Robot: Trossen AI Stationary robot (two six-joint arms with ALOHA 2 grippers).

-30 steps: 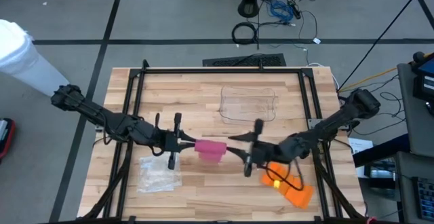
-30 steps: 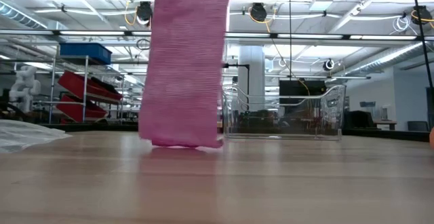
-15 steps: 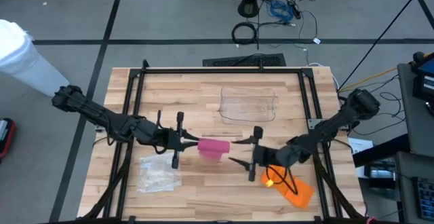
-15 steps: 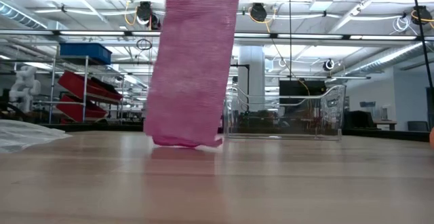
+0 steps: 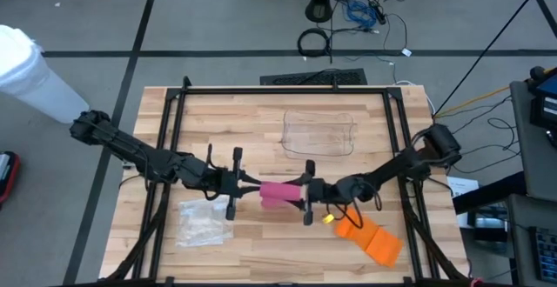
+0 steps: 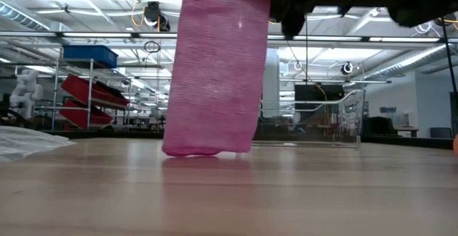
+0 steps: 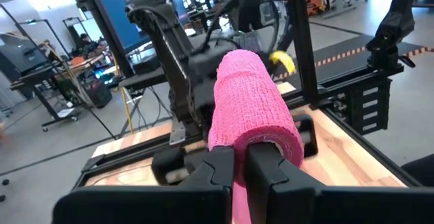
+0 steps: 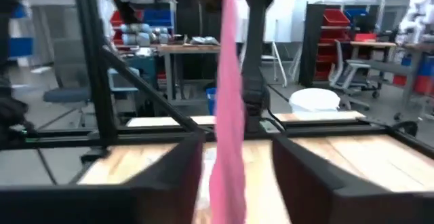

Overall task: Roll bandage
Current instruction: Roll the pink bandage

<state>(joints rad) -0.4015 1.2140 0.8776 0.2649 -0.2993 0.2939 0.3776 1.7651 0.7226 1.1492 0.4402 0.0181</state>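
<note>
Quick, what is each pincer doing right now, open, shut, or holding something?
Left pincer: shut on the pink bandage.
Right pincer: open, its fingers either side of the hanging bandage strip, not clamped.

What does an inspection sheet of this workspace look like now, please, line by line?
Surface: wooden table inside a black frame.
Job's things: pink bandage, part rolled, tail hanging down to the table.
Clutter: clear bin; plastic bag; orange object.
Grippers: left gripper shut on the bandage; right gripper below the roll, fingers either side of the tail.
Cables: loose cables on the floor behind the table.
Surroundings: shelves with red bins; people: some in the background.
</note>
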